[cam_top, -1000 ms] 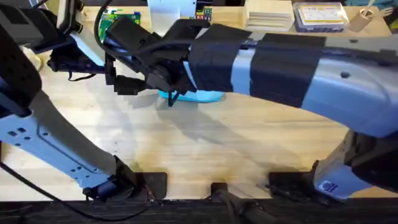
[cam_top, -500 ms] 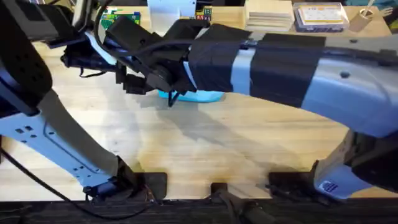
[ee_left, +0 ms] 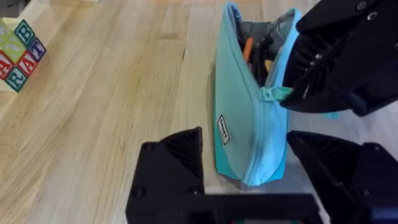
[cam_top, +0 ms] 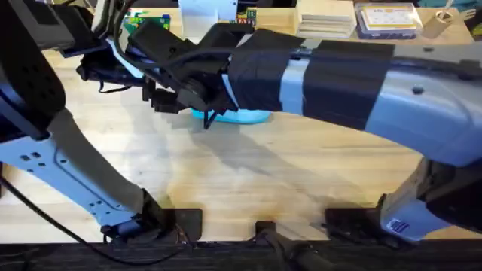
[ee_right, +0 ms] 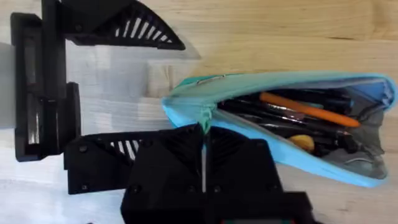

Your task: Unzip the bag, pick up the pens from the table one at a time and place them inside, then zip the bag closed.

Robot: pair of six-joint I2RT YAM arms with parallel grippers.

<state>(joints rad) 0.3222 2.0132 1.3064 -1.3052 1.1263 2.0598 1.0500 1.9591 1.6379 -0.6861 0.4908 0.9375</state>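
bag on desk, about 12 o'clock from bases, open. pens inside; loading looks done. right pincer pinching pull tab; left pincer spread astride bag end. zipping left.

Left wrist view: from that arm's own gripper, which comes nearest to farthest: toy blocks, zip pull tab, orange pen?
1. Pull tab, on the bag's zipper, closest.
2. Orange pen, inside the bag, farther along.
3. Toy blocks, far off across the table.
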